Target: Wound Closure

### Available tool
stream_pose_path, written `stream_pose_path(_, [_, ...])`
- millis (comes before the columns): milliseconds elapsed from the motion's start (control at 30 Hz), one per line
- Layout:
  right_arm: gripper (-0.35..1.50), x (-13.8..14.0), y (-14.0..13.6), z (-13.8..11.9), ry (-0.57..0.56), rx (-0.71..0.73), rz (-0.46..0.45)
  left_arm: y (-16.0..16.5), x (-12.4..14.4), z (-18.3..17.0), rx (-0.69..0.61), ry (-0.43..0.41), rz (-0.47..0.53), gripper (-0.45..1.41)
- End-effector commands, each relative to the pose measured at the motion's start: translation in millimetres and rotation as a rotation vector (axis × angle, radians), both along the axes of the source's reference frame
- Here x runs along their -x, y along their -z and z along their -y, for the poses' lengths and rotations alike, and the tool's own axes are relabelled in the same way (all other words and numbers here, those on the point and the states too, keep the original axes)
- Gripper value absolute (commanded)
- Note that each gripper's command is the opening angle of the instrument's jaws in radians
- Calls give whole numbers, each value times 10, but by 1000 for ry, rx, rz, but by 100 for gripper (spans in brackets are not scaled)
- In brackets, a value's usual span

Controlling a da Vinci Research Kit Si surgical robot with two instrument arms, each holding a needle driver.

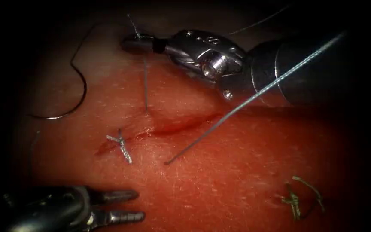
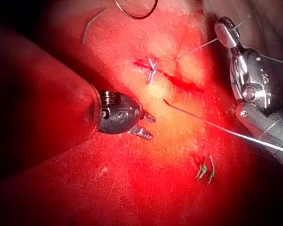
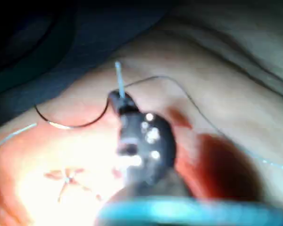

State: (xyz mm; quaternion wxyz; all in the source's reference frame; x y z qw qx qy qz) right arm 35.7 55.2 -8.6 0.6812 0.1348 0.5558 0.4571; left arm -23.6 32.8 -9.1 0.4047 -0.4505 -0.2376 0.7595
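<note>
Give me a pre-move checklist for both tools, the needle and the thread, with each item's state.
1. Right tool shut on the thread rising from the tissue: ok.
2. Left tool open, holding nothing: ok.
3. Needle lies free on the tissue, left of the cut, held by neither tool: ok.
4. Knotted stitch sits across the cut's left end: ok.
5. Long strand taut or slack: cannot tell.
</note>
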Motion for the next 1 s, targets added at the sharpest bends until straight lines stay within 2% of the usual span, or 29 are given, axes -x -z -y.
stream_pose_path(33, [123,-5,-9,1,-25,21,30,-5,5,8,-5,-4,3,9])
stream_pose_path(67, [133,0,-8,1,-37,31,46,-3,5,6,-7,-5,4,9])
stream_pose_path(167, [136,19,-5,2,-35,50,60,1,5,3,-1,2,-1,8])
stream_pose_path(300, [145,66,6,7,-46,53,80,13,5,-5,30,10,-13,9])
stream_pose_path(400, [146,100,15,21,-48,61,91,27,11,-22,77,20,-34,31])
stream_pose_path(500, [146,120,25,43,-9,46,114,38,18,-41,97,60,-59,42])
stream_pose_path(567, [146,124,32,54,19,45,134,43,28,-51,110,68,-70,45])
stream_pose_path(700, [140,120,32,58,37,55,125,50,49,-60,152,49,-104,52])
stream_pose_path(867, [140,105,14,65,55,60,134,68,92,-77,202,-36,-200,62])
stream_pose_path(900, [140,101,7,68,69,55,157,73,108,-85,213,-48,-218,64])
stream_pose_path(1000, [140,99,-2,72,80,54,174,82,129,-99,229,-50,-226,65])
